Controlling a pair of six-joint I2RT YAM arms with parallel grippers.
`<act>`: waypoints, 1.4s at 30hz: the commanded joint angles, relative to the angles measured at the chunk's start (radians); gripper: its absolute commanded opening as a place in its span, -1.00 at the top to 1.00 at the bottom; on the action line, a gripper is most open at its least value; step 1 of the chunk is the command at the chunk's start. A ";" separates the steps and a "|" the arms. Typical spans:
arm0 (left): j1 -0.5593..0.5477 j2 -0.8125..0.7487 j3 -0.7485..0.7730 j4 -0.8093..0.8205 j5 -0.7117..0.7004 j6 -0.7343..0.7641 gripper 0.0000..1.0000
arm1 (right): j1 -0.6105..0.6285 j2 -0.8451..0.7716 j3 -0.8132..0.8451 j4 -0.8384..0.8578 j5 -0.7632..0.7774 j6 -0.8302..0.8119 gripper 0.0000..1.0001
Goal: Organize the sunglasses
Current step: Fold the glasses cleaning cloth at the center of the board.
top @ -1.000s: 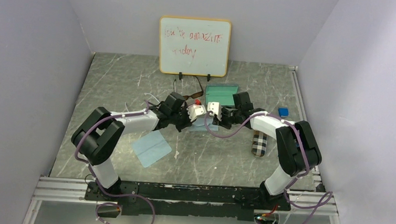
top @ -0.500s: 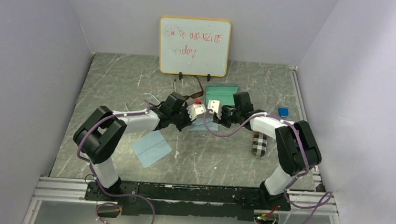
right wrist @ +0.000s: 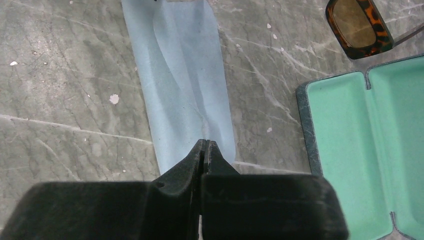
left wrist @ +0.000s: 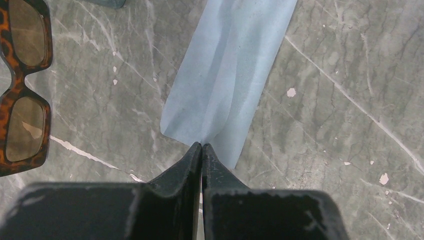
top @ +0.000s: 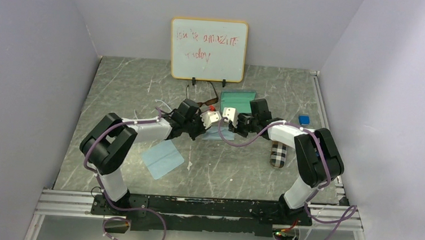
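You've got left gripper (left wrist: pixel 201 147) and right gripper (right wrist: pixel 205 145) pinching the cloth (left wrist: pixel 230 75). The sunglasses (left wrist: pixel 22 85) look light, stiff and fragile, so take the bridge.

1. From my remote view, a grey counter (top: pixel 128 86) with white marble veining fills the middle.
2. Plain pale lavender walls (top: pixel 20 84) close it in at 9, 12 and 3 o'clock.
3. At 12 o'clock a wood-framed whiteboard (top: pixel 208 49) with red scribble stands upright.
4. At 6 o'clock an aluminium rail (top: pixel 63 203) edges the counter.
5. The light looks soft and even.
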 commanded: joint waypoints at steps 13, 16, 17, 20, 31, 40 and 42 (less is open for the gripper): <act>0.005 0.005 0.017 0.051 -0.009 -0.034 0.81 | -0.027 -0.045 -0.038 0.071 -0.001 0.025 1.00; 0.004 0.005 0.017 0.056 -0.016 -0.038 0.81 | -0.028 -0.045 -0.040 0.073 -0.001 0.027 1.00; 0.003 0.005 0.016 0.060 -0.018 -0.038 0.81 | -0.029 -0.045 -0.041 0.073 -0.002 0.027 1.00; 0.005 0.007 0.016 0.061 -0.023 -0.041 0.80 | -0.029 -0.045 -0.038 0.074 -0.002 0.031 1.00; 0.005 0.010 0.013 0.059 -0.031 -0.036 0.75 | -0.030 -0.028 -0.026 0.070 -0.010 0.034 1.00; 0.005 0.013 0.012 0.065 -0.041 -0.044 0.72 | -0.029 -0.023 -0.033 0.096 -0.003 0.050 0.96; 0.004 0.011 0.010 0.071 -0.045 -0.044 0.72 | -0.028 -0.019 -0.033 0.105 0.001 0.057 0.96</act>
